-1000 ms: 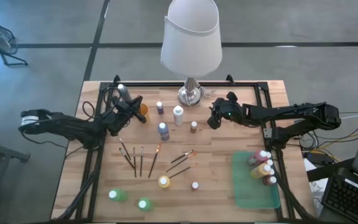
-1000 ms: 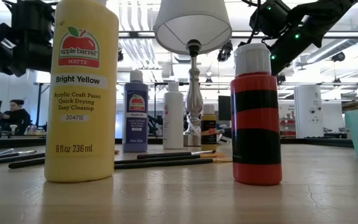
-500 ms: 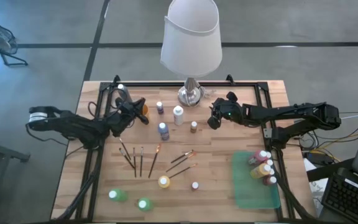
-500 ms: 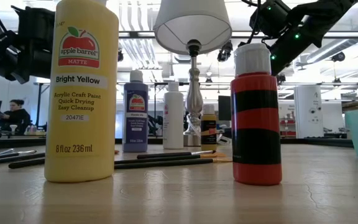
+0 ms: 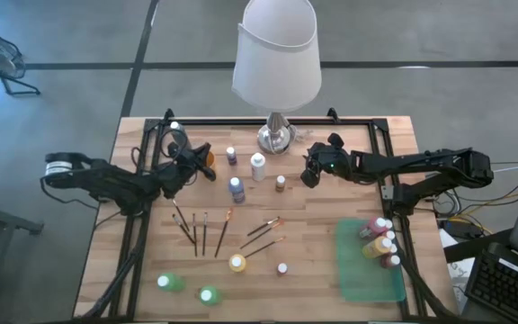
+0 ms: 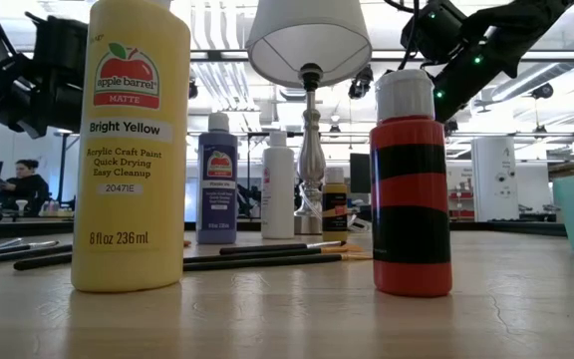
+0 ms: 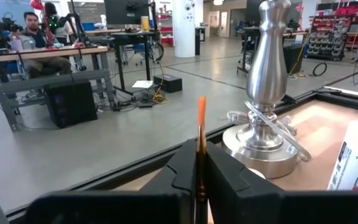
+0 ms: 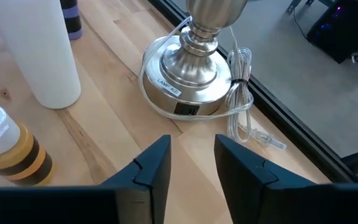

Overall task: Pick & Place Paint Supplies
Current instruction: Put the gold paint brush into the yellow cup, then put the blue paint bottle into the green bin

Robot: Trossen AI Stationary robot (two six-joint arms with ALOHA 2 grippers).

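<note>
My left gripper (image 5: 193, 162) hovers at the table's far left, shut on a thin orange-ended paintbrush (image 7: 201, 124). My right gripper (image 5: 310, 175) stands open above the wood, right of the lamp base (image 8: 188, 87), with nothing between its fingers. A brown-striped bottle (image 8: 8, 152) and a white bottle (image 8: 42, 56) stand on their bases close to it. More brushes (image 5: 200, 231) lie flat mid-table. Yellow (image 5: 237, 263), red (image 5: 282, 268) and green (image 5: 169, 283) bottles stand near the front. My left gripper pinches the paintbrush's shaft (image 7: 199, 167) between its two fingers. The fingers come level from the table's left. The orange end (image 7: 201, 115) sticks up above the fingertips, and the brush is lifted clear of the table.
A tall lamp with a white shade (image 5: 277, 49) stands at the far middle, its cord (image 8: 238, 93) looped round the base. A green tray (image 5: 358, 270) at the near right holds several bottles (image 5: 380, 241). A black frame (image 5: 380, 135) runs along the table's edges.
My left gripper has sunk a little with the brush still shut in it, and its arm has come slightly toward the table's right. The bottles and loose brushes have stayed put.
</note>
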